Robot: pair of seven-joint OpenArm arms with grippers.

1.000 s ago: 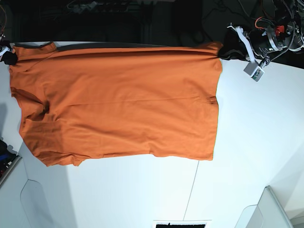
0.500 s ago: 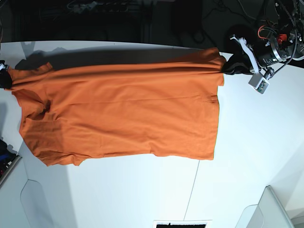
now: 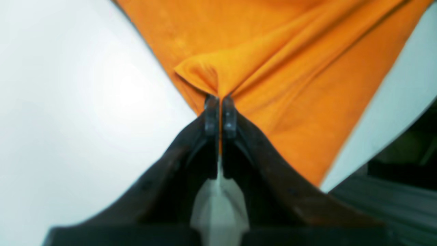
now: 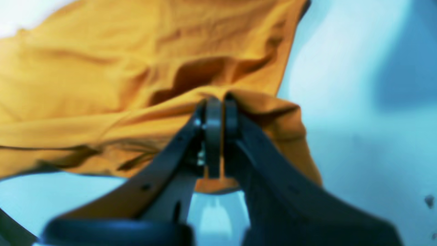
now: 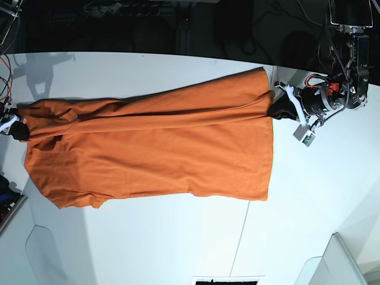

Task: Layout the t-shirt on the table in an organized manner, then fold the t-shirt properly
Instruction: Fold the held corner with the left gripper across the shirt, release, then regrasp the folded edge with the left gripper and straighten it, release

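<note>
left gripper (image 3: 220,102): clamped on t-shirt (image 5: 154,154) hem, right of frame; right gripper (image 4: 218,109): pinching shoulder fabric, left edge; table (image 5: 309,202): shirt stretched across

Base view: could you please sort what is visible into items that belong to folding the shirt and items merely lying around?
Part of the job:
- plain bright orange fabric t-shirt
- smooth white tabletop
- left gripper, jaws shut on the shirt's hem corner
- right gripper, jaws shut on the shirt's collar end

Lying about:
- black-and-white printed sheet at the near table edge
- tangled cables behind the table
</note>
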